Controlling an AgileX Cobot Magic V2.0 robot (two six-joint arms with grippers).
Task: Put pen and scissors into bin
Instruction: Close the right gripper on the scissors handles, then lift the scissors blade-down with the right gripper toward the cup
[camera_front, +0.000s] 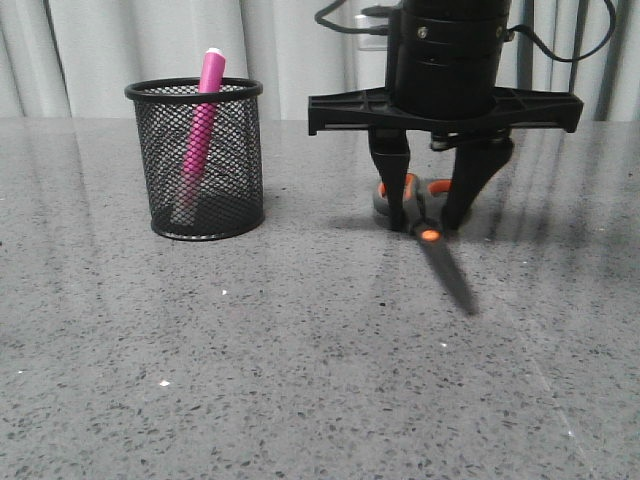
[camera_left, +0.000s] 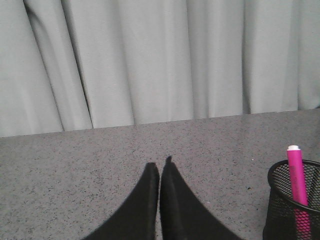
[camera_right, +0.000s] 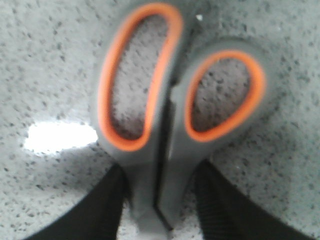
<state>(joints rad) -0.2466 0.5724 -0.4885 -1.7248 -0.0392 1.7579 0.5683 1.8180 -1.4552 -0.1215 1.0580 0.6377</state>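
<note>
A magenta-pink pen (camera_front: 203, 125) stood in black mesh bin (camera_front: 200, 160). Scissors (camera_front: 420, 210) were dark grey with orange-lined handles. The table (camera_front: 300, 380) was speckled grey; curtain (camera_left: 150, 60) pale grey.

Pale pleated curtain (camera_front: 150, 50) behind a glossy grey speckled table (camera_front: 300, 380).

A grey speckled worktop (camera_front: 300, 380) carried the black mesh bin (camera_front: 200, 160) at far left and the scissors (camera_front: 425, 225) lying flat at far right, well apart
</note>
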